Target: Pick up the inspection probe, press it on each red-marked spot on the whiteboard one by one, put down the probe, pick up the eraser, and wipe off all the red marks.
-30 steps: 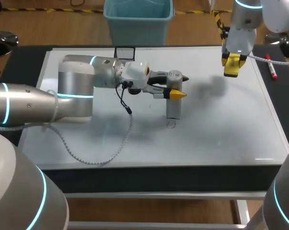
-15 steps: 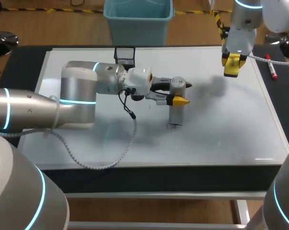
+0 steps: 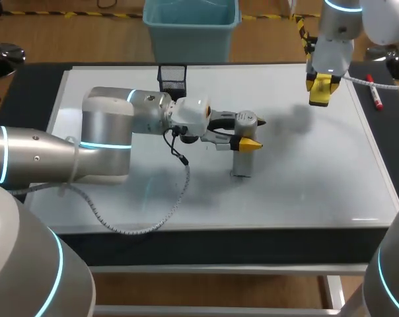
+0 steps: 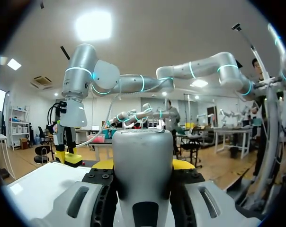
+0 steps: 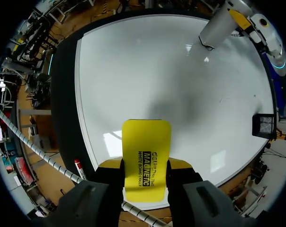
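L gripper clenched on probe from both sides. Probe upright, long axis vert., lower end on whiteboard just below gripper. R gripper grasps yellow eraser, long axis along fingers, sticking out ahead.

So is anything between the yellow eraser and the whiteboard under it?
Nothing visible. The eraser, held in the right gripper, hangs over bare whiteboard near its far right corner. The probe, in the left gripper, stands toward the middle, out of the way.
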{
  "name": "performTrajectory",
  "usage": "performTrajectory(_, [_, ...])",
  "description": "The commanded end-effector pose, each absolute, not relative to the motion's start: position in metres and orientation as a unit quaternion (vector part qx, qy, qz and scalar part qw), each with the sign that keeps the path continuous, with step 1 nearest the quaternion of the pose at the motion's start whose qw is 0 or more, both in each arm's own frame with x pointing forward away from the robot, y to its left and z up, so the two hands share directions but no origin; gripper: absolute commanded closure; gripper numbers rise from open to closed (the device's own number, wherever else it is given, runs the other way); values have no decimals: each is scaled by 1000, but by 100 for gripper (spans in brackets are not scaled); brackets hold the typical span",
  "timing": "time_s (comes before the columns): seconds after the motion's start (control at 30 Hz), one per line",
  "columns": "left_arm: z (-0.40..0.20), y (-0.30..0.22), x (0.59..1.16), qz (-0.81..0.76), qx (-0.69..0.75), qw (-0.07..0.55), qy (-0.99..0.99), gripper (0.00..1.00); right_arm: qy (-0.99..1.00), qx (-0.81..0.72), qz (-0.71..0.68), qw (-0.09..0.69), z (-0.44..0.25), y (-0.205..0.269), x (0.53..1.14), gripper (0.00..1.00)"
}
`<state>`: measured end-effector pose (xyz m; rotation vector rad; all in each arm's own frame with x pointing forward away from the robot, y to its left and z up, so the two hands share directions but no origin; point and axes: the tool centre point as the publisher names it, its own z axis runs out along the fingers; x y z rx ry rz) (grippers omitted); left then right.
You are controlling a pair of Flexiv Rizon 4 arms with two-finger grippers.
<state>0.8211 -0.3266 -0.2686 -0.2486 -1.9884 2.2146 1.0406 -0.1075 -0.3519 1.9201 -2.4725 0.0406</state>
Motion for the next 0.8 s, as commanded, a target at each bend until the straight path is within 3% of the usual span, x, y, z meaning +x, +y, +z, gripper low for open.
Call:
performTrajectory(0.03, [-269, -323, 819, 738, -80, 75, -666, 100, -789, 614, 14, 6, -351, -108, 1041, 100])
performTrajectory(0.8, [-279, -318, 818, 731, -83, 77, -673, 100, -789, 614, 14, 6, -351, -108, 1041, 100])
